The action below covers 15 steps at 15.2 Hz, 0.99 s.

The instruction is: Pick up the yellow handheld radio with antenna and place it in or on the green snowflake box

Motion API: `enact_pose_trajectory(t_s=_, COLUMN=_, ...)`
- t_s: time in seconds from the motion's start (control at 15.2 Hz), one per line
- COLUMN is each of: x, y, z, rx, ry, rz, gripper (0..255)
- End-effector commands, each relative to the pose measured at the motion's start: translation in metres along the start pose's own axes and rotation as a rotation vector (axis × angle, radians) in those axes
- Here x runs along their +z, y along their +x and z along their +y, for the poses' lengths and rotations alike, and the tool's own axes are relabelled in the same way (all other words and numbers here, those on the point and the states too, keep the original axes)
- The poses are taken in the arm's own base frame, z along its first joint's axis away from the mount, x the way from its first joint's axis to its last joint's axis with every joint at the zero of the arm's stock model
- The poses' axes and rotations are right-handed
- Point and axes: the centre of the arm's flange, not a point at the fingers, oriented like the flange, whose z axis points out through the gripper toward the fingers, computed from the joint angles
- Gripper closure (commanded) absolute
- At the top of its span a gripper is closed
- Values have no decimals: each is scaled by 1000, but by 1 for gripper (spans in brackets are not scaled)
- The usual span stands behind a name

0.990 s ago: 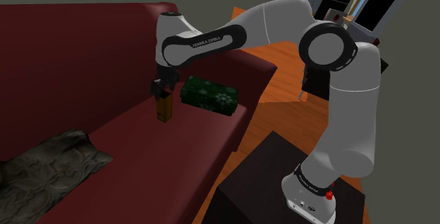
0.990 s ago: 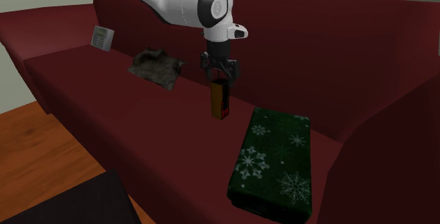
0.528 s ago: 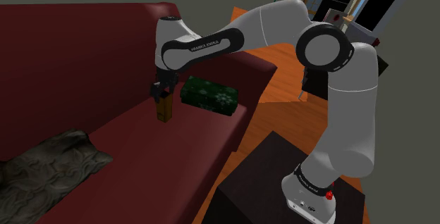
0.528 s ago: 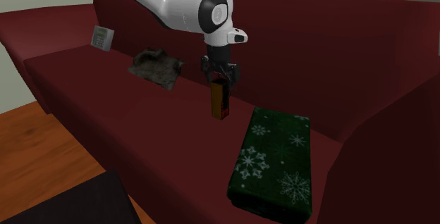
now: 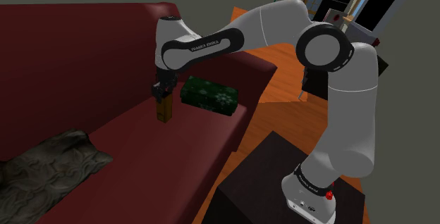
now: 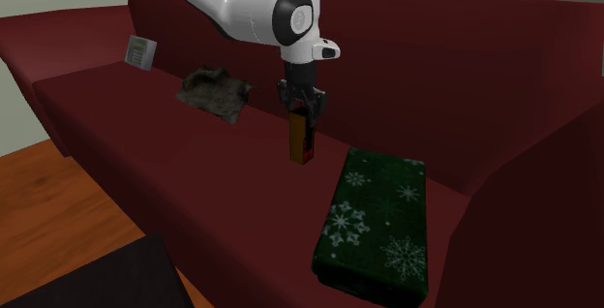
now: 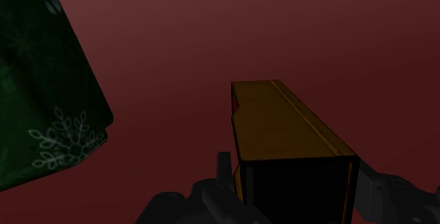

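In the shoulder view my white arm [image 5: 282, 18] reaches across to the dark red sofa [image 5: 141, 163]. My fingers [image 5: 162, 93] point straight down onto the top of the radio [image 5: 165, 111], an amber-yellow block standing upright on the seat cushion. The green snowflake box [image 5: 209, 94] lies on the same cushion just beside the radio, toward that view's right, and I cannot tell whether the two touch. A crumpled grey cloth [image 5: 49, 160] lies well apart at that view's lower left, and my black stand [image 5: 268, 187] sits on the orange wooden floor [image 5: 282, 89]. In the second exterior view my fingers [image 6: 309, 112] sit narrow about the upper end of the radio [image 6: 300, 143], one on each side, while its foot rests on the cushion. The green snowflake box [image 6: 376, 219] lies flat toward that view's lower right, near the radio but apart from it. Farther along the seat lies the grey cloth [image 6: 215, 91], and a small pale card [image 6: 140, 51] leans at the backrest. In the wrist view the radio [image 7: 282, 127] runs away from me as a long yellow side above a black face. My fingers [image 7: 381, 194] press against it left and right, so I have it clasped. A corner of the green snowflake box [image 7: 42, 96] lies off to one side, with a strip of red cushion between it and the radio.
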Motion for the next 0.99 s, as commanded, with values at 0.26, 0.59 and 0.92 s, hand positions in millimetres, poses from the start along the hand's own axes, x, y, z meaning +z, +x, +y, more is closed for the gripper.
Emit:
enact_pose_trajectory(t_s=0.26, x=0, y=0, z=-1, rx=0, ry=0, rz=-1, gripper=255)
enact_pose_trajectory(t_s=0.59, x=-26, y=1, z=0, rx=0, ry=0, rz=-1, gripper=255)
enact_pose_trajectory(t_s=0.92, x=-52, y=2, z=0, rx=0, ry=0, rz=-1, gripper=255)
